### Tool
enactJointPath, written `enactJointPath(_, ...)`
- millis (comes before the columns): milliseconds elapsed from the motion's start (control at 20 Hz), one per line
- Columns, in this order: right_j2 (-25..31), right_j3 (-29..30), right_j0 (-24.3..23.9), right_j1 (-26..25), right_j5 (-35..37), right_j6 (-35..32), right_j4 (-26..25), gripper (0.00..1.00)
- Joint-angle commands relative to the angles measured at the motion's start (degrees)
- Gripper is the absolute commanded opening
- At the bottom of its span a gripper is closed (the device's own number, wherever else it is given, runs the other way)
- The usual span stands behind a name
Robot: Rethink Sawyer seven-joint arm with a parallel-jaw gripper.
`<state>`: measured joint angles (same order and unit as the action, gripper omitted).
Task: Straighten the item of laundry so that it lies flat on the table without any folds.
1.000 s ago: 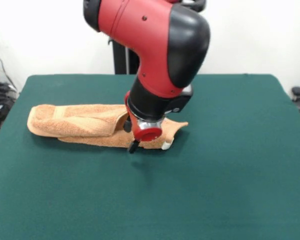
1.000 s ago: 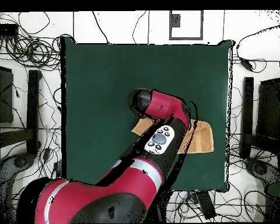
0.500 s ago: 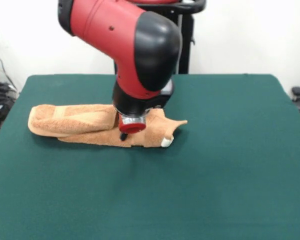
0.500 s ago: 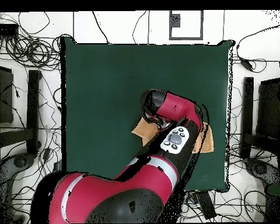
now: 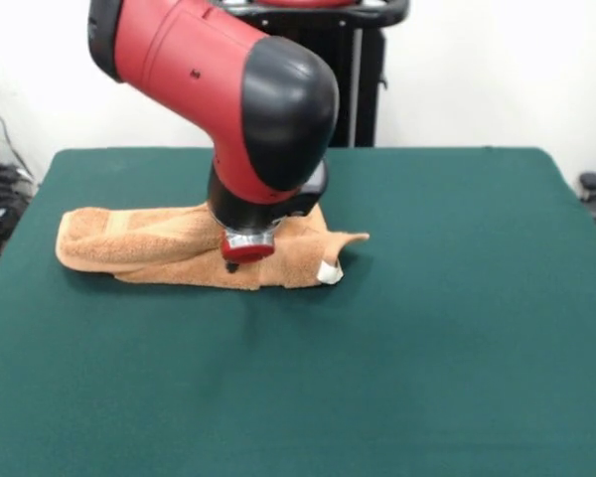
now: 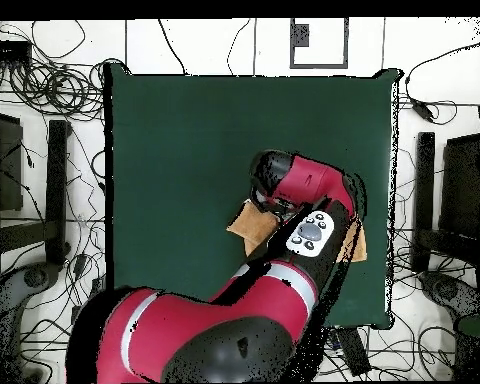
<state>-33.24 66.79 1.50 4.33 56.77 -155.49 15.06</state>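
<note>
The item of laundry (image 5: 139,248), an orange-tan towel, lies folded lengthwise in a long bunched strip on the left half of the green table (image 5: 427,348). Its right end tapers to a point, with a small white tag (image 5: 328,271) just below it. My gripper (image 5: 233,263) hangs under the red and black wrist, down on the towel's middle near its front edge; how it is set does not show. In the overhead view the arm covers most of the towel, leaving one corner (image 6: 246,225) and a sliver at the other end (image 6: 356,243); the gripper is hidden there.
The table top (image 6: 184,140) stretches wide around the towel. Tangled cables (image 6: 44,90) and dark stands (image 6: 424,190) lie beyond the table's sides. A black post (image 5: 363,89) rises behind the far edge.
The arm has moved left in the front view, from the towel's front edge near the tag to over its middle. The towel's right end has flattened slightly.
</note>
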Motion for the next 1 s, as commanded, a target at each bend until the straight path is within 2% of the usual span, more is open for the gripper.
enactJointPath(50, 0.7, -4.3, 3.4, -4.0, -5.8, -2.7, -6.4, 1.0)
enactJointPath(400, -3.5, -4.7, 4.5, -4.0, -12.5, -5.0, -11.1, 1.0)
enactJointPath(700, -4.8, -5.0, 4.3, -4.5, -17.6, -5.5, -13.5, 1.0)
enactJointPath(1000, -11.7, -4.9, 5.8, -7.2, -24.0, -9.6, -17.3, 1.0)
